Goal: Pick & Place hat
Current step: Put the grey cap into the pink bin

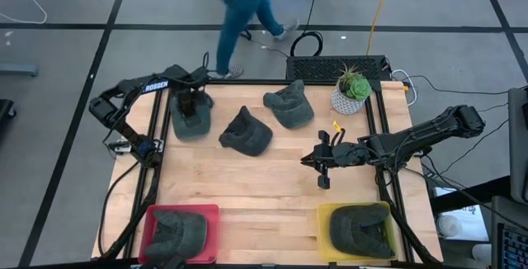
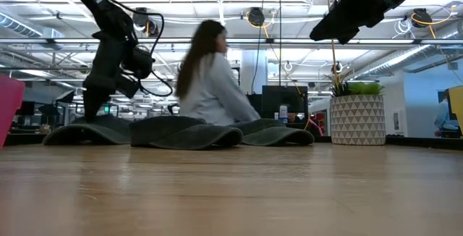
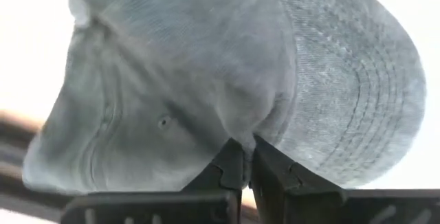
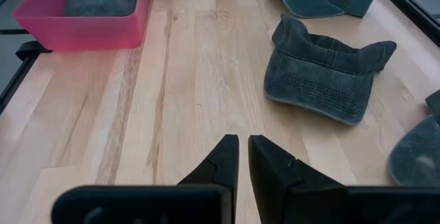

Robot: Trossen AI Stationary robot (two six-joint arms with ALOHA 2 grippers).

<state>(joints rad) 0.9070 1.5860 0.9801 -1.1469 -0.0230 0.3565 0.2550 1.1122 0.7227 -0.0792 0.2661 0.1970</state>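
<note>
Three dark grey denim hats lie on the wooden table: a left one, a middle one and a right one. My left gripper stands on the left hat, shut on its cloth, and comes down on it in the low view. My right gripper hangs shut and empty above the table's right half, high in the low view. A red bin and a yellow bin at the near edge each hold a hat. My left gripper pinches a bunched fold of the left hat's crown, beside the stitched brim, between its two fingers. The fingers come from above, pointing down. The hat lies flat on the table.
A potted plant stands at the far right corner. A person walks on the floor beyond the far edge. Bare wood lies between the hats and the two bins.
</note>
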